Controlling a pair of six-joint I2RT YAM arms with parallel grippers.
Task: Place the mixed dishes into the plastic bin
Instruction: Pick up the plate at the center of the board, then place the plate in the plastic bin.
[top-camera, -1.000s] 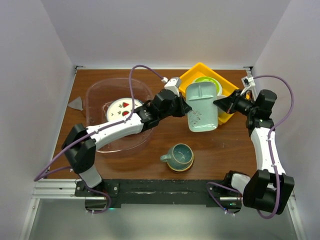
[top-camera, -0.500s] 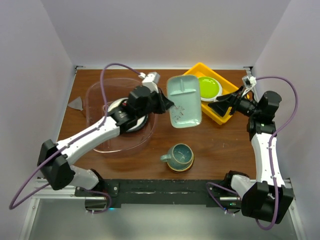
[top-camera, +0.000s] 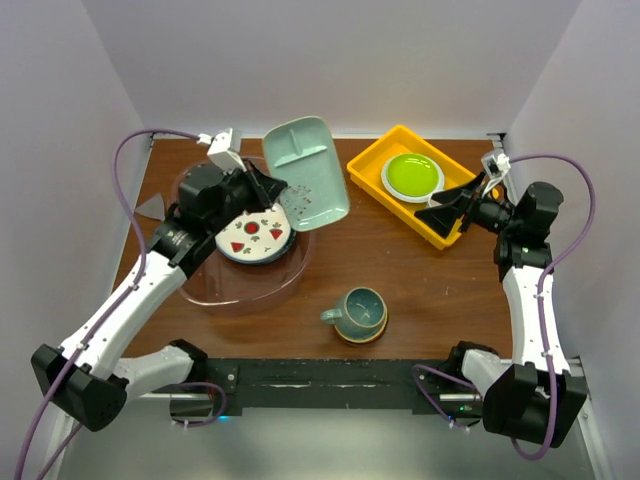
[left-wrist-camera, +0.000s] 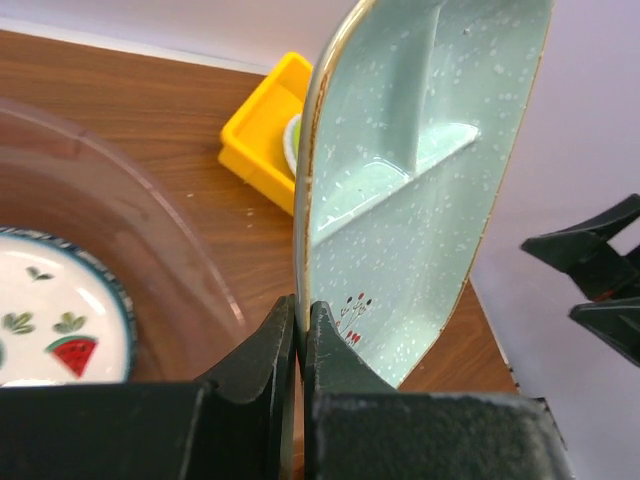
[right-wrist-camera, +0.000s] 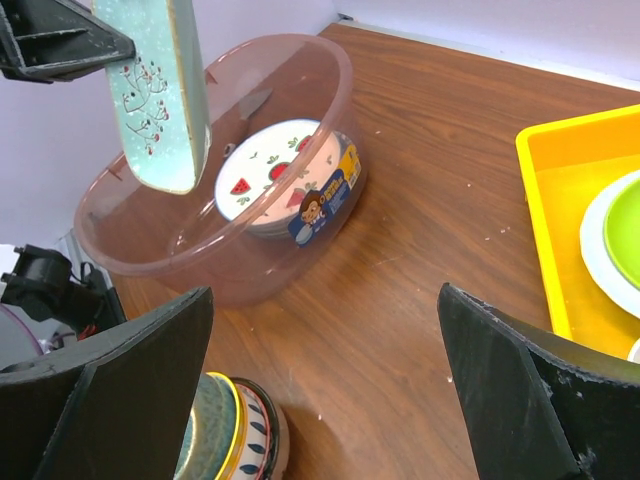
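1. Left gripper (top-camera: 268, 190) (left-wrist-camera: 298, 312) is clamped tight on the rim of the pale mint dish (top-camera: 308, 170) (left-wrist-camera: 420, 180) (right-wrist-camera: 155, 90), pinching only a thin strip of its edge; the dish hangs clear of everything, tipped up nearly on edge, above the far right rim of the plastic bin (top-camera: 195, 292) (left-wrist-camera: 150, 240) (right-wrist-camera: 330, 70).
2. Right gripper (top-camera: 441, 203) (right-wrist-camera: 325, 292) stands spread wide and holds nothing, near the yellow tray (top-camera: 372, 160) and well away from the bin; I would leave it parked there so the left arm has room.
3. Step in hand, as I judge it: get the dish down into the bin; from above, part of it looks to lie outside the rim, so carry it toward the bin's middle before lowering.
4. Swing it toward level on the way down; with so narrow a hold the dish may pivot in the jaws, so move slowly and avoid sudden wrist turns.
5. Mind the bin's wall; a corner of the dish catching it could drag or tip the light tub.
6. Aim for the white plate with red fruit (top-camera: 255, 236) (left-wrist-camera: 45, 320) (right-wrist-camera: 270, 170) lying on the bin's floor; set the dish flat on it or just beside it, crockery meeting crockery gently.
7. Let go only when the dish is resting or nearly so; a drop from this height risks chipping.
8. Teal mug (top-camera: 360, 310) (right-wrist-camera: 225, 430) waits on the table near the front edge, outside the bin.
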